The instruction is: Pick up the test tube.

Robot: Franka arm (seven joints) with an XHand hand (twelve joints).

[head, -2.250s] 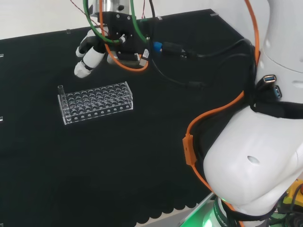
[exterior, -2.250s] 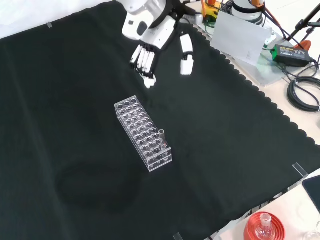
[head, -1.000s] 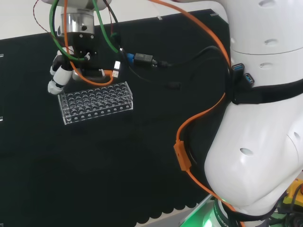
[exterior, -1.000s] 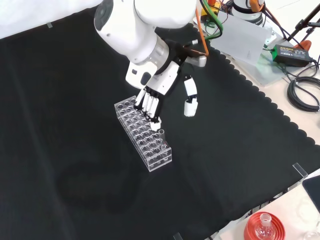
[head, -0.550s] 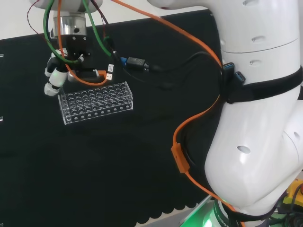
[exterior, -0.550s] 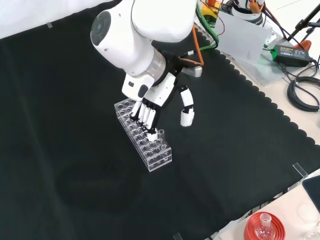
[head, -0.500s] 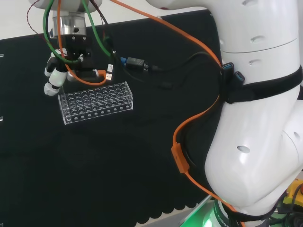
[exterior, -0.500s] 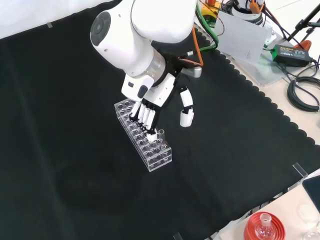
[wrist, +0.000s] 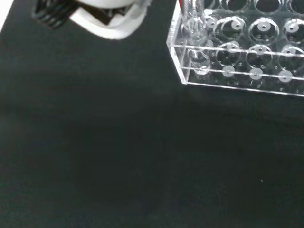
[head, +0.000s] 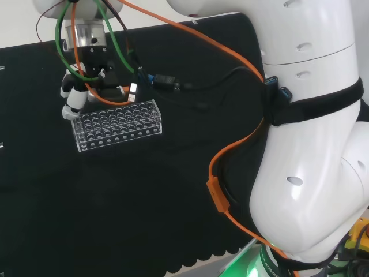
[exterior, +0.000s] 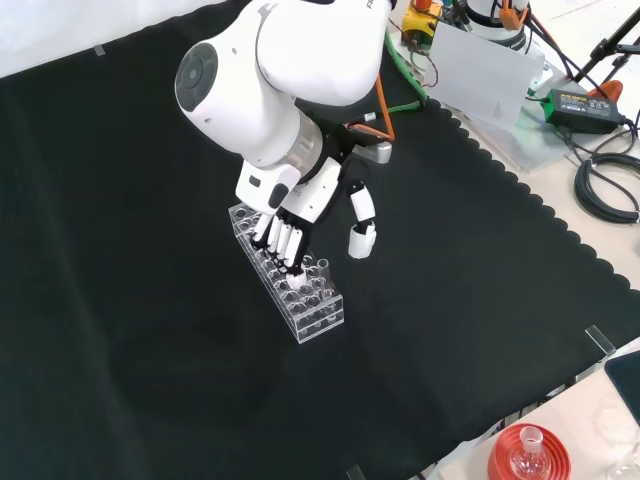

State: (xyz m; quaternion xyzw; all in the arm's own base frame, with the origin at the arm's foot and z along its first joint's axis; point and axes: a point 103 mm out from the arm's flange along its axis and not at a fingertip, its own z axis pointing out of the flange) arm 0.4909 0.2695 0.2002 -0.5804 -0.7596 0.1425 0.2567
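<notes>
A clear plastic test tube rack (exterior: 312,312) lies on the black cloth. One clear test tube (exterior: 322,270) stands upright in a corner hole at the rack's near right end in the front view. The hand (exterior: 292,222) hangs over the rack with straight fingers (exterior: 288,246) pointing down beside the tube, and the thumb (exterior: 360,236) spread apart to the right. Nothing is held. In the head view the hand (head: 74,98) covers the left end of the rack (head: 121,124). The wrist view shows the tube (wrist: 196,29) in the corner of the rack (wrist: 251,61).
In the front view a red ribbed stand (exterior: 528,452) with a flask sits at the bottom right, off the cloth. A black power adapter (exterior: 580,104) and coiled cables (exterior: 606,186) lie at the right edge. The cloth's scalloped edge (exterior: 520,192) runs diagonally on the right.
The hand came down from the cloth's far side to above the rack, then sank and slid a little left in the front view. The tube and rack have not moved.
</notes>
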